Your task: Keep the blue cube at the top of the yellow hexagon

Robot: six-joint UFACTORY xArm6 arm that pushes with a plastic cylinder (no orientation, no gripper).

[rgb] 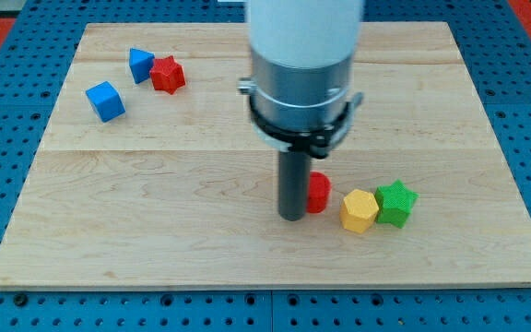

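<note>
My tip (292,218) touches red block (318,193), left of yellow hexagon (359,211); blue cube (105,100) well apart, top left; tool state: cannot tell

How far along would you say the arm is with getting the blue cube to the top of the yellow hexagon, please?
Nothing looks done yet: the blue cube sits far off at the view's upper left, while the yellow hexagon lies at lower right, touching a green star block. In hand: my tip rests beside a red block, left of the hexagon. Left: pushing the cube across the wooden board.
</note>
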